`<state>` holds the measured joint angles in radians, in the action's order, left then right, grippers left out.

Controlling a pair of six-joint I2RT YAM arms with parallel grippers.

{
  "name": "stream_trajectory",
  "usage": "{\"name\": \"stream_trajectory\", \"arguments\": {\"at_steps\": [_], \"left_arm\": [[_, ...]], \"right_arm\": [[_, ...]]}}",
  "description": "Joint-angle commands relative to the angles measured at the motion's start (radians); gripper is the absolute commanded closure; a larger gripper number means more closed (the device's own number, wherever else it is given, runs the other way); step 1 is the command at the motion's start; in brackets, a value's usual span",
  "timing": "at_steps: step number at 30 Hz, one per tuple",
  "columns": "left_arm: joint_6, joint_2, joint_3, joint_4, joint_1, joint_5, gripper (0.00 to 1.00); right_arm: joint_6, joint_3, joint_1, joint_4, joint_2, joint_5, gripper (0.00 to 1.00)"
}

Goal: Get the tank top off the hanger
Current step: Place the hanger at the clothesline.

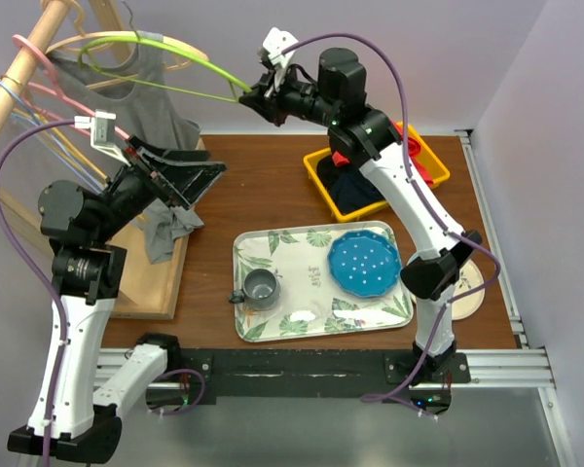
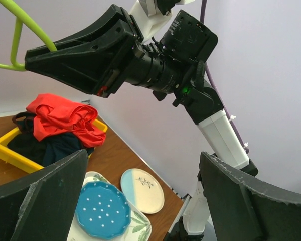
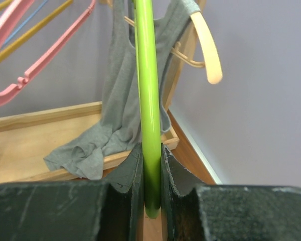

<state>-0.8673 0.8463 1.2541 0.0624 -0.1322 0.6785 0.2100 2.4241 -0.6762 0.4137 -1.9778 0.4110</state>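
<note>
Down at the near edge, the left arm (image 1: 73,321) and the right arm (image 1: 419,209) stand on a rail along the brown table (image 1: 263,190). Seen from above, the left gripper (image 1: 180,182) is opened wide with nothing in it, just beside the grey tank top (image 1: 127,92). The tank top hangs up high on the left, and its bottom end droops onto the wooden rack (image 1: 151,292). The right gripper (image 1: 255,94) pinches the tip of a green hanger (image 1: 219,70) that reaches over to the tank top. A leafy tray (image 1: 273,248) holds a grey cup (image 1: 261,288) and a blue plate (image 1: 365,265).

From the left wrist, two black fingers (image 2: 40,201) stand far apart. Past them, the right gripper (image 2: 37,57) bites the green hanger (image 2: 27,24).

From the right wrist, the black fingers (image 3: 65,211) squeeze the green hanger (image 3: 148,90). Behind it the tank top (image 3: 118,100) hangs with one strap over a pale hanger (image 3: 208,50). I cannot tell if it sits on the green one too.
</note>
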Motion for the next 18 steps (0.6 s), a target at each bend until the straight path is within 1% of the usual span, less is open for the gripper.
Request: {"name": "stream_trajectory", "arguments": {"at_steps": [1,5,7,9,14,18], "left_arm": [[0.031,-0.027,-0.001,-0.036,-0.006,0.029,0.01],[0.042,-0.035,0.001,-0.029,-0.01,0.018,0.01],[0.045,-0.033,0.004,-0.023,-0.01,0.015,0.01],[0.044,-0.029,0.007,-0.019,-0.01,0.013,0.01],[0.04,-0.026,0.014,-0.012,-0.01,0.015,0.0],[0.039,-0.032,0.018,-0.016,-0.01,0.013,0.0]], "right_arm": [[0.009,0.072,-0.037,-0.044,-0.027,-0.034,1.0],[0.02,0.081,-0.046,-0.029,-0.02,-0.078,1.0],[0.02,0.032,-0.046,-0.073,0.02,-0.103,1.0],[0.022,0.027,-0.043,-0.088,0.034,-0.109,1.0],[0.028,0.079,-0.045,-0.044,0.048,-0.11,1.0],[0.043,0.055,-0.045,-0.007,0.072,-0.118,1.0]]}}
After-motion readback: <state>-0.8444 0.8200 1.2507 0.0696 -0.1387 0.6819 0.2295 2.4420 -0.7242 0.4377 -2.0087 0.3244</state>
